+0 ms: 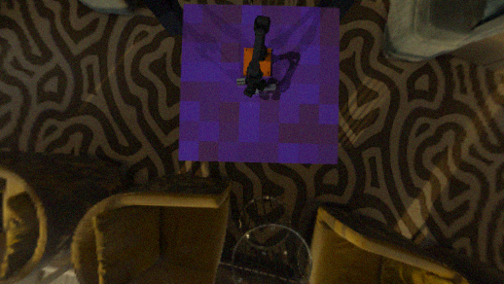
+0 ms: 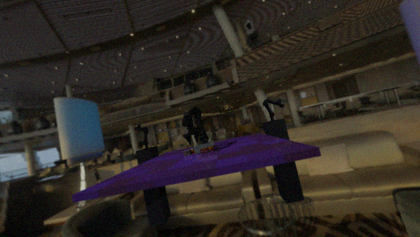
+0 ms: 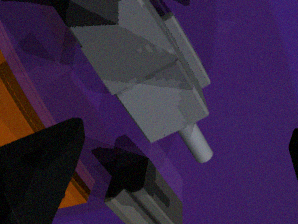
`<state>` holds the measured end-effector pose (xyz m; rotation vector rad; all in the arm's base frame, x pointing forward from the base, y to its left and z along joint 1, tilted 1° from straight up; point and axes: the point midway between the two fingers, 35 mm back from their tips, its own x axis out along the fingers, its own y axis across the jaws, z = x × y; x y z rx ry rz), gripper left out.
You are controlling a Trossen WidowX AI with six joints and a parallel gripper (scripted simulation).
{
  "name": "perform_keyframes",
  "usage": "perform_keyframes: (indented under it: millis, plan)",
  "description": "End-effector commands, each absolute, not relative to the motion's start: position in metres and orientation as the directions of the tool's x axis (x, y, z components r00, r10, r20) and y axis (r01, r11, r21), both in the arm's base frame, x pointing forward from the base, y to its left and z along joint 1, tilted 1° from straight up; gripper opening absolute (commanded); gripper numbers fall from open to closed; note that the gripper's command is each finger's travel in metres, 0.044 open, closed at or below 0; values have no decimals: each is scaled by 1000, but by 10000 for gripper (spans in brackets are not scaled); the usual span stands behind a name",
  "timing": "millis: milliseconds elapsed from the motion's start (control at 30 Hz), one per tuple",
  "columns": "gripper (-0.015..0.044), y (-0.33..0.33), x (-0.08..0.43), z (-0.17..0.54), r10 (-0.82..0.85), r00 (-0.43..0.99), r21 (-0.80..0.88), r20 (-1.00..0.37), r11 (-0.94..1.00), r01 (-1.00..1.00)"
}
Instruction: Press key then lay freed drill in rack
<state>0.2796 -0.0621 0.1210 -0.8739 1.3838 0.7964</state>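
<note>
The grey drill (image 3: 143, 72) (image 1: 270, 88) (image 2: 201, 148) lies on the purple table (image 1: 302, 136) (image 2: 251, 156), and its short pale bit (image 3: 197, 144) points down and to the right in the wrist view. A small grey ribbed piece with a dark top (image 3: 143, 205) sits just below it; I cannot tell if it is the key. An orange block (image 1: 266, 61) (image 3: 13, 119) lies at the drill's back. My gripper (image 3: 191, 134) (image 1: 253, 88) is open and empty, hanging over the drill with one black finger at the lower left and the other at the right edge. The rack cannot be made out.
The arm (image 1: 258, 44) (image 2: 194, 123) reaches from the table's far edge. Yellow armchairs (image 1: 156, 238) and a glass side table (image 1: 270, 253) stand on the patterned floor below. A lamp shade (image 2: 79, 127) stands to the left.
</note>
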Motion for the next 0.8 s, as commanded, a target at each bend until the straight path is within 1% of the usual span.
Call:
perform_keyframes:
  millis: [0, 67, 767]
  plan:
    - [440, -110, 273, 93, -28, 45, -45, -999, -24, -999]
    - [440, -113, 273, 91, -28, 46, -44, -999, -65, -997]
    - [440, -113, 273, 89, -28, 46, -44, -999, -65, -997]
